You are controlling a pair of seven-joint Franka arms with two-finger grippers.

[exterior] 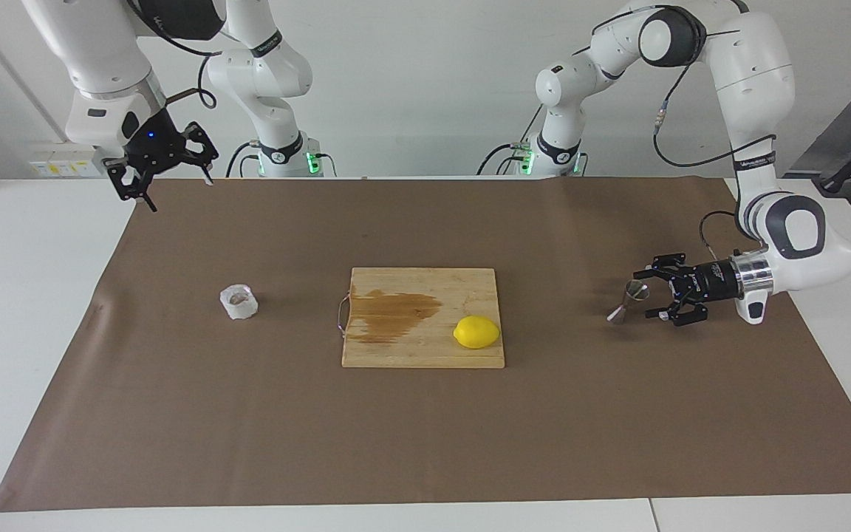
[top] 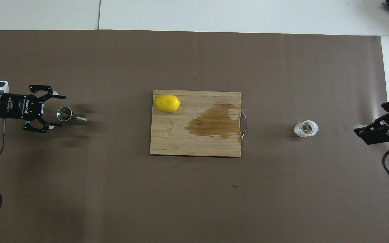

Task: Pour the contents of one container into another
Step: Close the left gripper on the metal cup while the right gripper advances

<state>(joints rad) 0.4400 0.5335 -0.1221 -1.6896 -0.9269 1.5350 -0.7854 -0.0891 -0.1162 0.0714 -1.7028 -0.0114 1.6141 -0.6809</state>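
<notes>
I see left pincer (exterior: 653, 295) low at the left arm's end of the counter, jaws wide around jigger (exterior: 626, 301), not gripping; right pincer (exterior: 162, 164) raised, open, waiting; cup (exterior: 238, 301) well apart, toward right arm's end

A wooden cutting board (exterior: 425, 347) is lying mid-table on the brown paper mat (exterior: 425, 436) — a dark wet stain (exterior: 394, 314) is spreading across it, and a lemon (exterior: 476, 332) is sitting on it.

Robotics lab, two white arms (exterior: 750, 96) bolted at white table (exterior: 26, 295) w/ brown mat (exterior: 425, 443) — bare wall
</notes>
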